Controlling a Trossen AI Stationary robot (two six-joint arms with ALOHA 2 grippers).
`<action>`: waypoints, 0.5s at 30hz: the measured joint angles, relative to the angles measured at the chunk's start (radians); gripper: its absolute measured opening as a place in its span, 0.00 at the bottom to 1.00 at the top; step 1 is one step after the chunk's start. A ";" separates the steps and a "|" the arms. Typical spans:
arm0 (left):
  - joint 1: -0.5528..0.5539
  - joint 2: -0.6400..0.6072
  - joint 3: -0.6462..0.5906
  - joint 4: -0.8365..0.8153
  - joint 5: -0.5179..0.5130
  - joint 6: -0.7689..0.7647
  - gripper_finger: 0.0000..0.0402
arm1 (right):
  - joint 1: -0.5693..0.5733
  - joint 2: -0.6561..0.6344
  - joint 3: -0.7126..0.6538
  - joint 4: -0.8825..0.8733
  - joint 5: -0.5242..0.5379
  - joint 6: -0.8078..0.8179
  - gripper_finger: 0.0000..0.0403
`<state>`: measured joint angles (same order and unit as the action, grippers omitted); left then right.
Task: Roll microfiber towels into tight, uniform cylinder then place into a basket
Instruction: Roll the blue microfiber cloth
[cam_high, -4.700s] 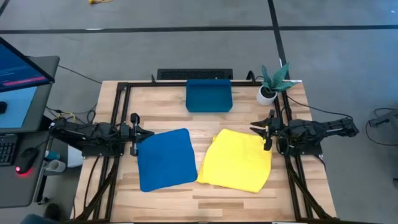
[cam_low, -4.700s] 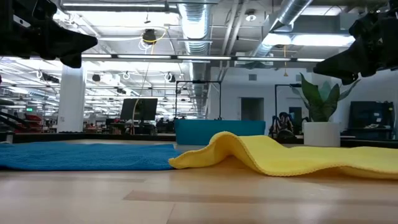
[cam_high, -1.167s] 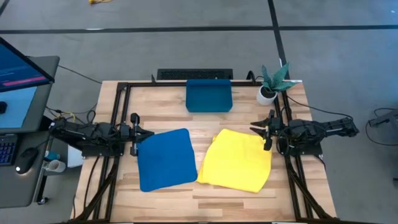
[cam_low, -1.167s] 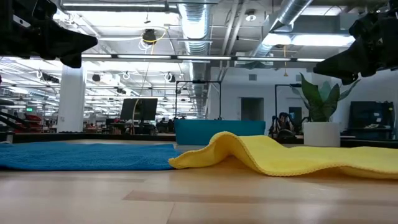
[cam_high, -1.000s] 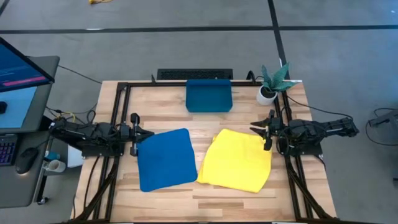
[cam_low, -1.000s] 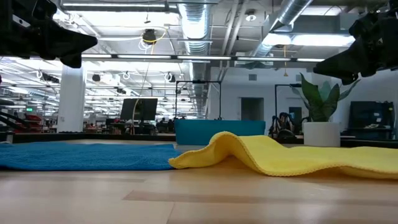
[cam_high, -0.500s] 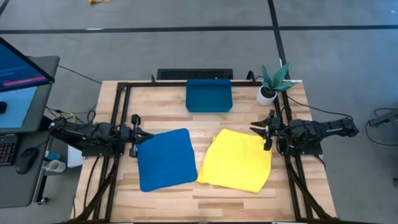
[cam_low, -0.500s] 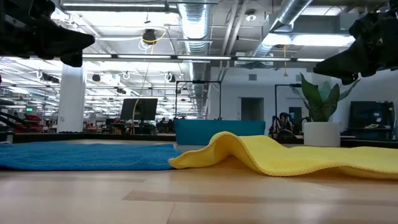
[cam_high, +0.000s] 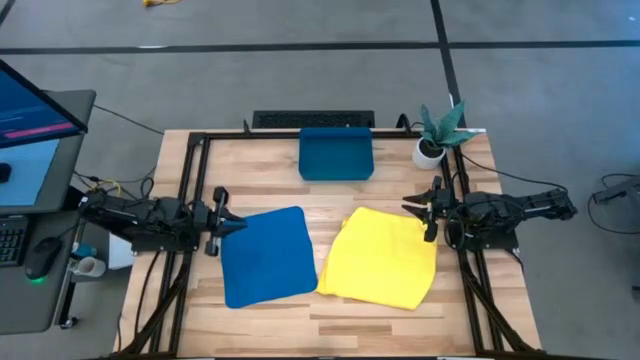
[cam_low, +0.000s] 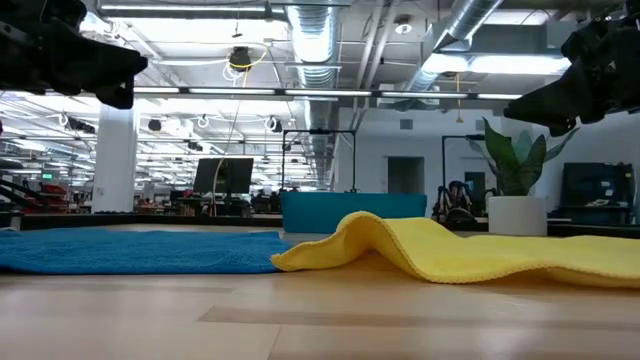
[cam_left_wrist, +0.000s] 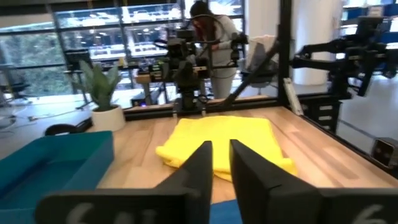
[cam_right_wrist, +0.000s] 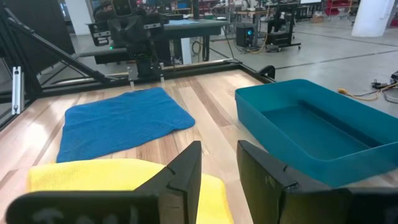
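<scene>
The left gripper (cam_high: 222, 221) hangs at the desk's left edge beside the blue towel (cam_high: 268, 256), jaws narrowly apart and empty. The right gripper (cam_high: 424, 211), likewise slightly parted, hangs above the yellow towel (cam_high: 380, 257) at the right edge. The basket (cam_high: 336, 153) sits at the far edge. The yellow towel's humped fold could make a loose, uneven roll.

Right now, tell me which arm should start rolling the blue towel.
The left. The left gripper hovers at the blue towel's near edge, fingers slightly apart. The right gripper sits across the table over the yellow towel, which lies between it and the blue one.
</scene>
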<state>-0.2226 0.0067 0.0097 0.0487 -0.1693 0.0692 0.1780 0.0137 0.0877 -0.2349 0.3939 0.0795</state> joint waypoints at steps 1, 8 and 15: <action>0.000 0.000 0.000 0.002 -0.013 -0.008 0.18 | 0.000 0.000 0.000 0.000 0.000 0.000 0.32; 0.000 0.000 0.000 0.004 -0.019 -0.042 0.42 | 0.000 0.000 0.000 0.000 0.000 0.000 0.32; 0.000 0.000 0.000 0.014 -0.058 -0.073 0.55 | 0.000 0.000 0.000 0.000 0.000 0.000 0.32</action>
<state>-0.2226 0.0067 0.0093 0.0628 -0.2272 -0.0041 0.1783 0.0135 0.0875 -0.2348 0.3935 0.0795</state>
